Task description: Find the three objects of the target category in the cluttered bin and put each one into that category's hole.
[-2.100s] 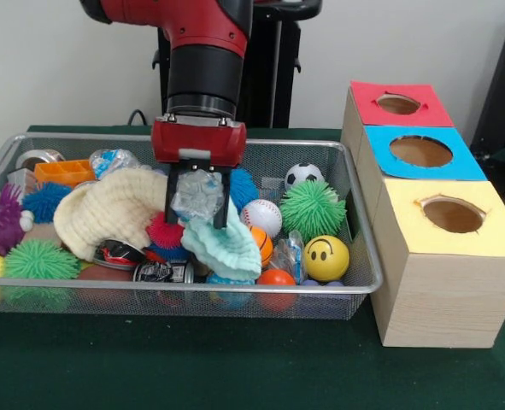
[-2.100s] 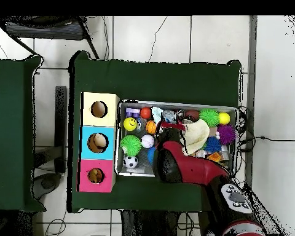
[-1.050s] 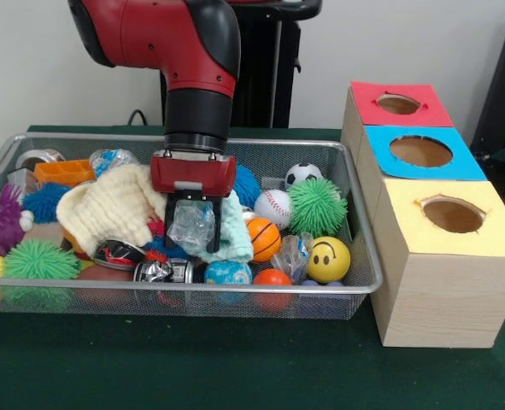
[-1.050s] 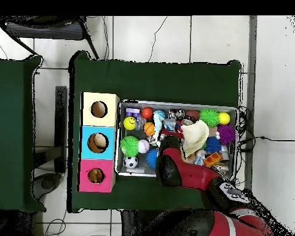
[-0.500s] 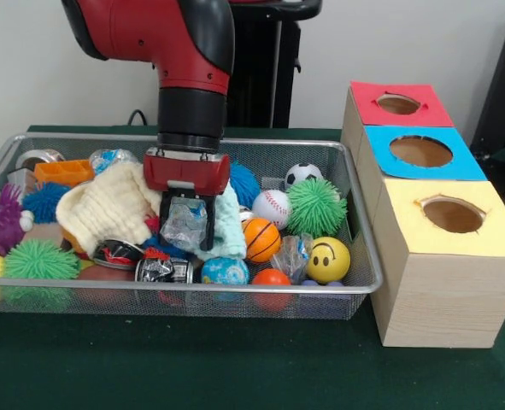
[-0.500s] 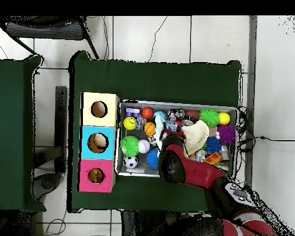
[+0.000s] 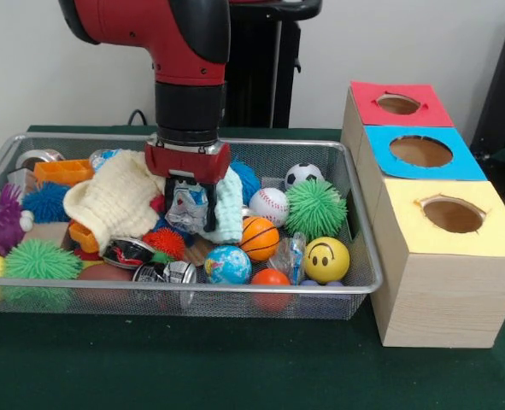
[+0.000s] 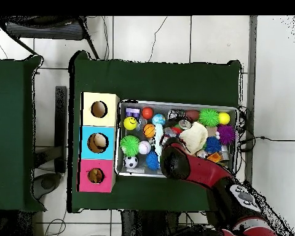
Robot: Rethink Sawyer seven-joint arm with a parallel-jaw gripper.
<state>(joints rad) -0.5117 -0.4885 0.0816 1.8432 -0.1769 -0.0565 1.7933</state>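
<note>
While the red-and-black gripper was clamped on a crumpled clear plastic wrapper low over the wire-mesh bin, against a mint knitted cloth, a straight lift was judged best, so the cloth would be shed.

The setting was a robotics test lab. A green-covered table stood on a pale tiled floor, with loose cables trailing at 3 o'clock in the overhead view. A wire mesh bin of assorted toys sat beside a wooden sorting box with red, blue and yellow tops, against a plain white wall.
</note>
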